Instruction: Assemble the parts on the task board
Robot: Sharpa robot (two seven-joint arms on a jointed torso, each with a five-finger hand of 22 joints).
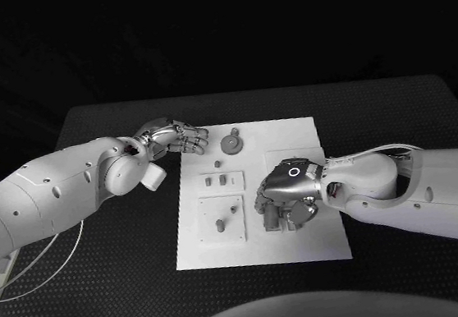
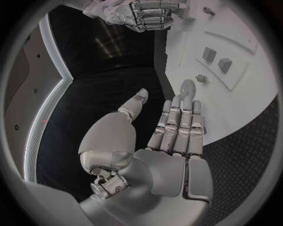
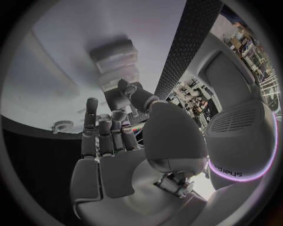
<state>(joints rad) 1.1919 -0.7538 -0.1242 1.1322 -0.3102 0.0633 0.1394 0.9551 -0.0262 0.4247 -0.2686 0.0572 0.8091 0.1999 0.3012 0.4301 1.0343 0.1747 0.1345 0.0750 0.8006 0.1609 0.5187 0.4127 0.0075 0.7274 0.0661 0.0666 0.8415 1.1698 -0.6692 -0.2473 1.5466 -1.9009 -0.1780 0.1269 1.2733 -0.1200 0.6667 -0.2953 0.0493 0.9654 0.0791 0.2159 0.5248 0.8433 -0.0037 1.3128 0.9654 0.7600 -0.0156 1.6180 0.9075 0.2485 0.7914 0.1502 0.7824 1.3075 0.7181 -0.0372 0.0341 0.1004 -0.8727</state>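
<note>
Right robot hand [image 1: 285,195] curled over task board [image 1: 297,134], grasp unclear; left robot hand [image 1: 171,138] open beside round part [image 1: 231,138]

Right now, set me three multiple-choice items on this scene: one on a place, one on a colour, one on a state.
1. Where is the right hand?
A. over the task board, on its right-hand side
B. off the table, beyond the far edge
C. on the black table, right of the board

2. What colour is the task board?
A. red
B. white
C. black

3. How is the left hand?
A. gripping a part
B. open, holding nothing
C. pressed flat on the board's middle

Key: 1 A, the head view shows it above the board's right half. 2 B, the plate is white against the black table. 3 B, the left wrist view shows its fingers straight and empty at the board's edge.
</note>
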